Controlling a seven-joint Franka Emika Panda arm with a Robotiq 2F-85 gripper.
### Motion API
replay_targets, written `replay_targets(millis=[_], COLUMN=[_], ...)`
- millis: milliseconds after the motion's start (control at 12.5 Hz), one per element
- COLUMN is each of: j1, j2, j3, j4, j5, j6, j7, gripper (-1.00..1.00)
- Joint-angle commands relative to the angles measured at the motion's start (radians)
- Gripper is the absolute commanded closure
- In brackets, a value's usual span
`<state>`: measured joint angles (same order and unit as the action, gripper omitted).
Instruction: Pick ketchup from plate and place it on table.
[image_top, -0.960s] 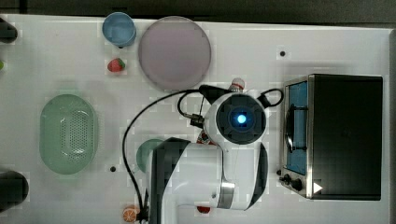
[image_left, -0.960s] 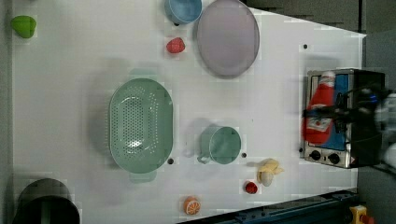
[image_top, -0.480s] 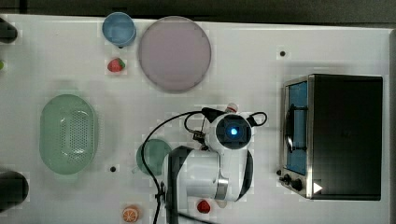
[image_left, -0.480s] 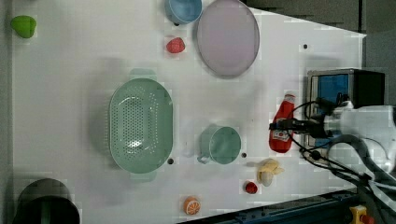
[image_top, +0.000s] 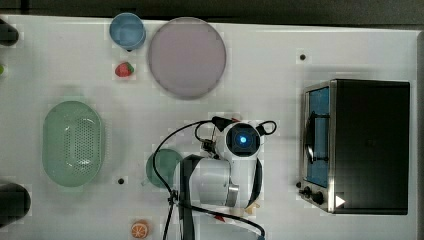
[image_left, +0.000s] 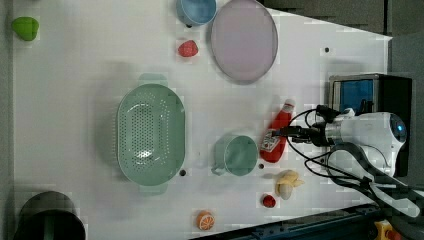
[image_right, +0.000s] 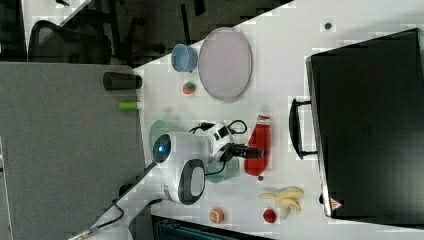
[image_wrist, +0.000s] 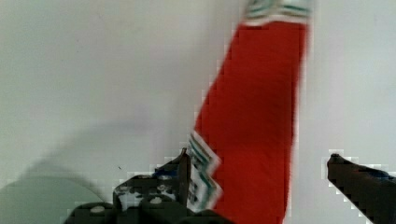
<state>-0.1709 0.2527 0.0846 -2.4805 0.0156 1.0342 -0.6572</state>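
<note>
While the ketchup lies on the table | gripper is spread wide | bottle is flanked, one finger touching, other apart.

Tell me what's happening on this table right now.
A single robot arm has its gripper open around a red ketchup bottle; in the wrist view one finger lies against the label, the other stands clear. The bottle is down on the white table, next to a green cup and well away from the lilac plate, which is bare.
</note>
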Motion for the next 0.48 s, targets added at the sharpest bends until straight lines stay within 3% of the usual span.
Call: replay_targets(millis=[80, 480], j1=[0.005, 0.006], j2=[-0.121, -0.387], j3=[-0.002, 0.014], j4=[0.034, 0.127], j5=[0.004, 0.002], j6=[-0.002, -0.243], j7=[0.151, 0.433], gripper=[-1.00, -1.00])
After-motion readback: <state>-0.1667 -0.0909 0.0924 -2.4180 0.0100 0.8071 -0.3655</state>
